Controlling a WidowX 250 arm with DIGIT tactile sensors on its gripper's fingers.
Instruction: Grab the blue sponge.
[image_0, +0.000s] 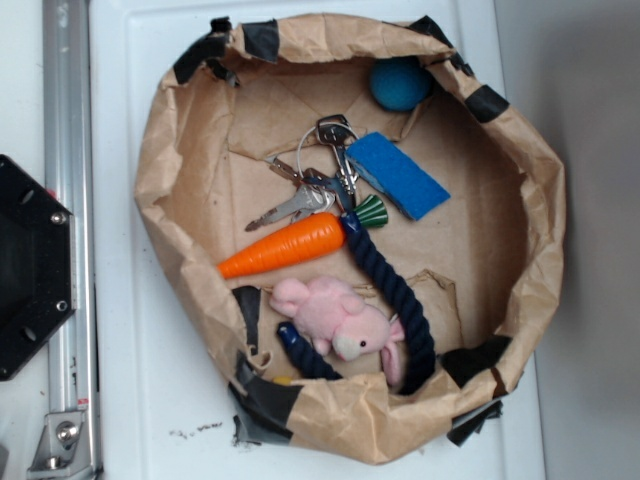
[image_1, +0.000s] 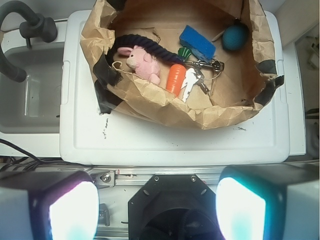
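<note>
The blue sponge (image_0: 398, 174) (image_1: 197, 42) lies flat inside the brown paper bag (image_0: 170, 150) (image_1: 165, 102), between the keys and the teal ball. My gripper (image_1: 157, 210) shows only in the wrist view, at the bottom edge. Its two bright pads (image_1: 74, 210) stand wide apart with nothing between them. It hangs over the black robot base (image_1: 172, 207), well short of the bag and the sponge. In the exterior view the gripper is out of frame.
Also in the bag are an orange carrot (image_0: 285, 246), a pink plush bunny (image_0: 335, 316), a navy rope (image_0: 395, 290), a bunch of keys (image_0: 320, 180) and a teal ball (image_0: 398, 82). The bag sits on a white lid (image_1: 170, 140). A metal rail (image_0: 70, 200) and black base (image_0: 30, 265) lie to the left.
</note>
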